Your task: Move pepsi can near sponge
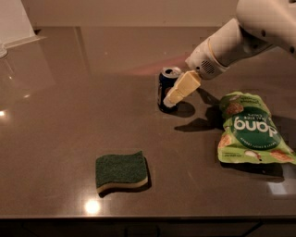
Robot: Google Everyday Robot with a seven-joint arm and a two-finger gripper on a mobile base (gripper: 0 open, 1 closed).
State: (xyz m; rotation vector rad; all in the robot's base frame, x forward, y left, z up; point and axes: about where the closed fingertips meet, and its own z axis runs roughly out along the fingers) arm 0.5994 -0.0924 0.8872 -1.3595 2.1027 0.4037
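Glossy table [69,115], metal pepsi can [163,90] beside matt plastic end effector [170,99]

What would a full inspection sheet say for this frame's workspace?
Surface: dark glossy countertop, with light reflections.
Job's things: pepsi can upright at the middle rear; sponge flat near the front edge, green side up, well apart from the can.
Clutter: green snack bag lying flat, to the right of the can.
Grippers: claw low at the can, on the side toward the bag, overlapping it in view; grasp not confirmed.
Cables: nothing seen.
Surroundings: pale wall behind; white panel at the rear corner.
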